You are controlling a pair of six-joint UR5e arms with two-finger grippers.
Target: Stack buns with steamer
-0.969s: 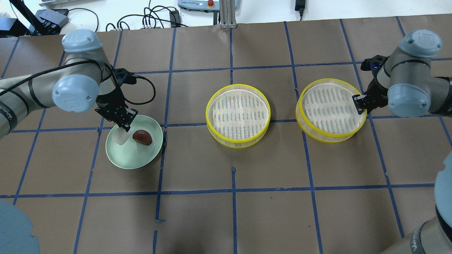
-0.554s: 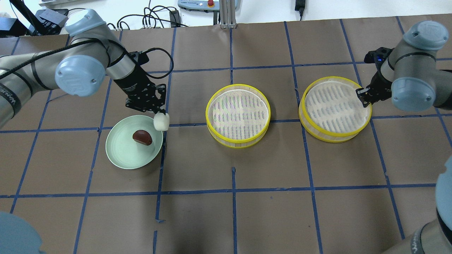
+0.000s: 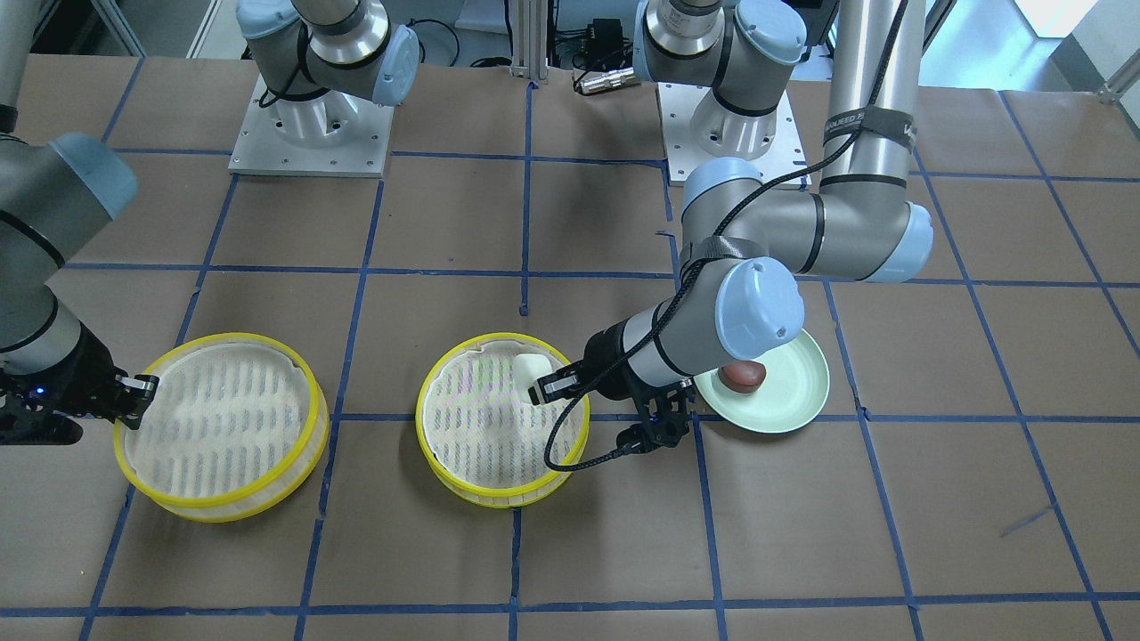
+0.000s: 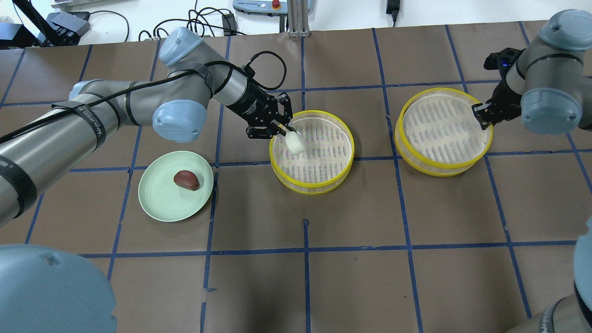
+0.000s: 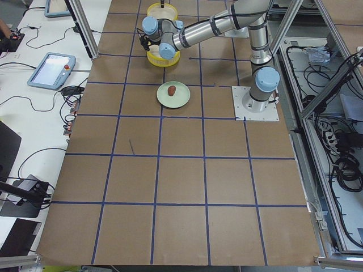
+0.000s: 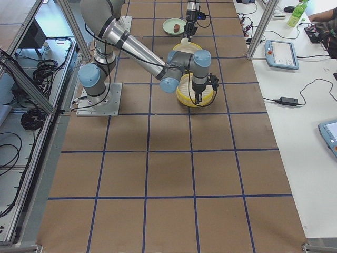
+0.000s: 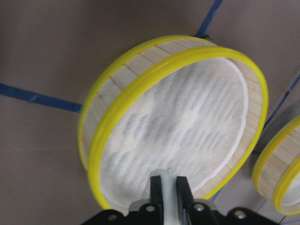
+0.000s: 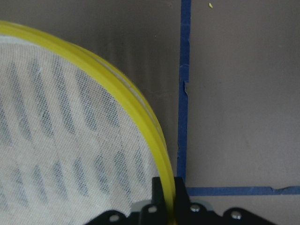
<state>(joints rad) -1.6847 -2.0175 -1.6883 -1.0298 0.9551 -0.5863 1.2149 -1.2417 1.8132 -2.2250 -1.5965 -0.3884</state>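
My left gripper (image 4: 284, 131) is shut on the white bun (image 4: 295, 142) and holds it over the left part of the middle yellow-rimmed steamer tray (image 4: 311, 186). The left wrist view shows the bun (image 7: 168, 194) between the fingers above the tray's mesh. The dark reddish-brown bun (image 4: 186, 179) lies on the pale green plate (image 4: 159, 203). My right gripper (image 4: 481, 113) is shut on the right rim of the second steamer tray (image 4: 416, 159). The right wrist view shows the yellow rim (image 8: 165, 185) pinched between the fingers.
Brown paper with a blue tape grid covers the table. Cables and a pendant (image 4: 263, 5) lie beyond the far edge. The left arm reaches across the space between the plate and the middle tray. The arm bases (image 3: 312, 125) stand at the robot's side.
My left gripper has carried the white bun from the plate rightward to over the middle tray. My right gripper has shifted the second tray a little farther away and to the right.
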